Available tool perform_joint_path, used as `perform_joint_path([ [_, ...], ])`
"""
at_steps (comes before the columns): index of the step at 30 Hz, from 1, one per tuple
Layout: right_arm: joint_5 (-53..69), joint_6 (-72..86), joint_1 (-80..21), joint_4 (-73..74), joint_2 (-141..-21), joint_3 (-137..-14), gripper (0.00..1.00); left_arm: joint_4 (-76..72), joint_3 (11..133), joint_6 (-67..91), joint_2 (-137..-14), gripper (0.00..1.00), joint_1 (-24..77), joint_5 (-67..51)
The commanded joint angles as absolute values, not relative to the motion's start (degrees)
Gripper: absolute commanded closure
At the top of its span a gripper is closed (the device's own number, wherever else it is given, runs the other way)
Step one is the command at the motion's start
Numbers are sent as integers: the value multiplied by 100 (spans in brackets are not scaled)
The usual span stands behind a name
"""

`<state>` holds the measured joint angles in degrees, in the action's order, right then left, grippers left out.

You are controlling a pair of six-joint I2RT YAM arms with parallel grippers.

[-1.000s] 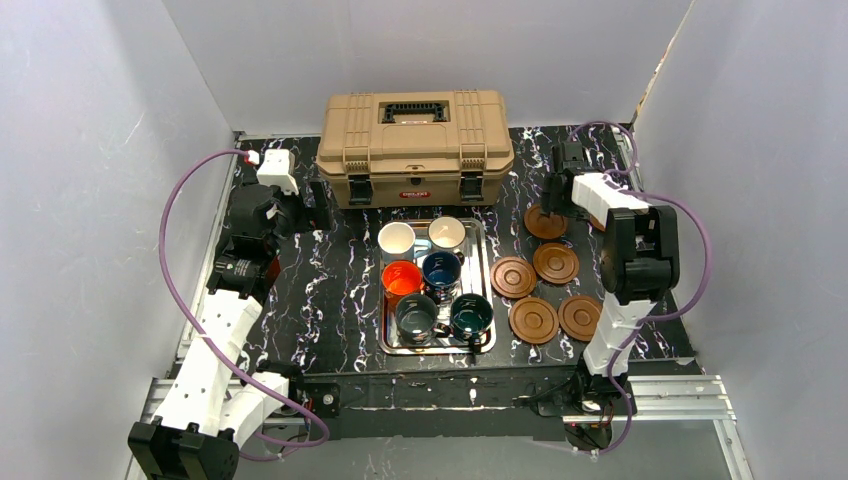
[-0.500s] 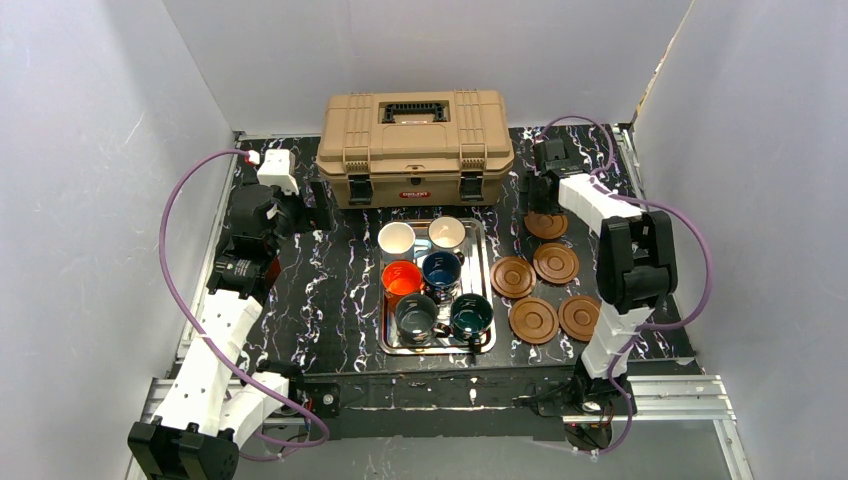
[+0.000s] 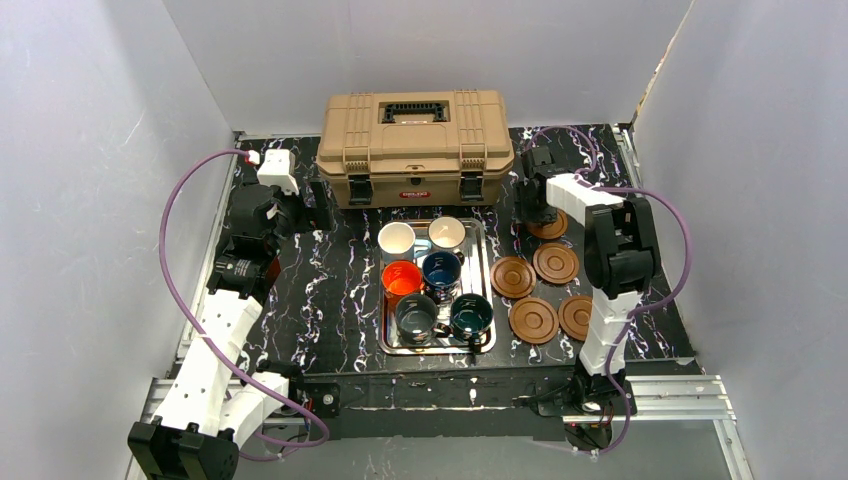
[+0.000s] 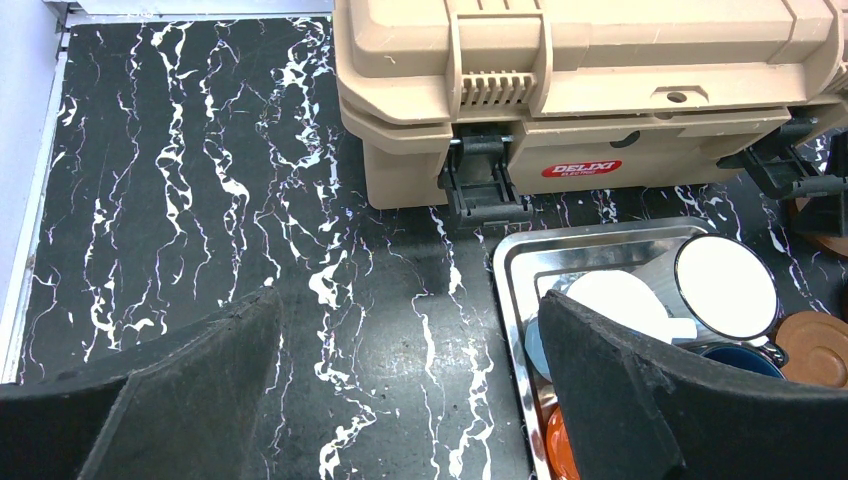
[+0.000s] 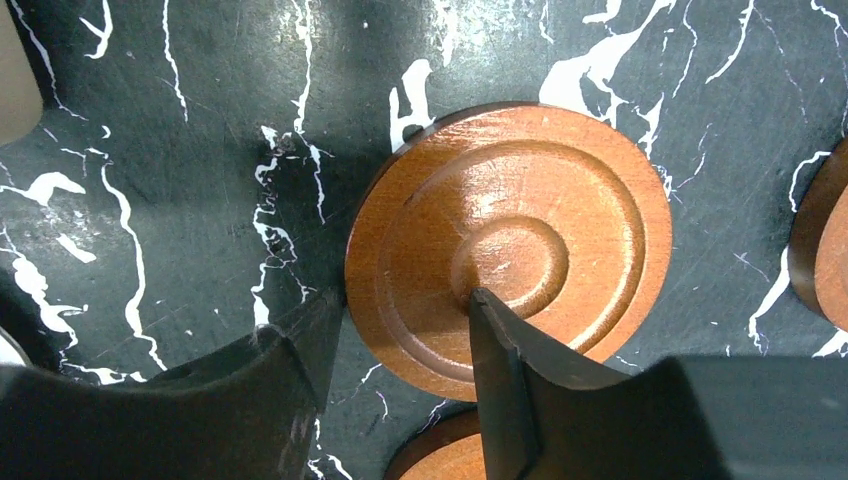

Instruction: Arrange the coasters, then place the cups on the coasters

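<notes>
Several brown coasters lie right of the steel tray [image 3: 486, 300]: the far coaster [image 3: 553, 227] and others [image 3: 513, 277] [image 3: 555, 263] [image 3: 533, 320]. My right gripper [image 3: 535, 200] hangs over the far coaster [image 5: 510, 240]. It is open [image 5: 404, 298]: one finger [image 5: 300, 345] stands by the disc's left rim, the other [image 5: 505, 350] over its centre. Cups stand in the tray: cream ones [image 3: 396, 238] [image 3: 446, 233], orange [image 3: 402, 278], navy [image 3: 441, 268], grey-green [image 3: 415, 315], teal [image 3: 471, 315]. My left gripper [image 3: 312, 207] is open [image 4: 410, 300] above bare table left of the tray [image 4: 600, 245].
A tan toolbox [image 3: 415, 145] stands at the back, right behind the tray and close to the far coaster. White walls enclose the black marbled table on three sides. More coasters show at the right [image 5: 825, 250] and bottom [image 5: 450, 450] edges of the right wrist view.
My right gripper has swung left and nearer along the back of the table, onto the far coaster, and its jaws have narrowed. The left arm, cups and coasters have not moved.
</notes>
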<state>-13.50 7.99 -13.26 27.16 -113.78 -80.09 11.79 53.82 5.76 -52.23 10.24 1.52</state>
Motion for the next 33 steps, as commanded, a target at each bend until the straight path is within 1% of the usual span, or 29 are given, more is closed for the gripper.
perform_joint_path([
  [1,-1495,695,-1349,2792,-11482,-8300,44,1090,5396,558,-5211,2,1037,176],
  [14,-1749,799,-1195,2714,-11483,-8095,56,1099,5396,549,-5221,2,1037,185],
  [33,-1535,694,-760,2463,-11543,-8158,58,1100,5396,536,-5212,2,1037,176],
])
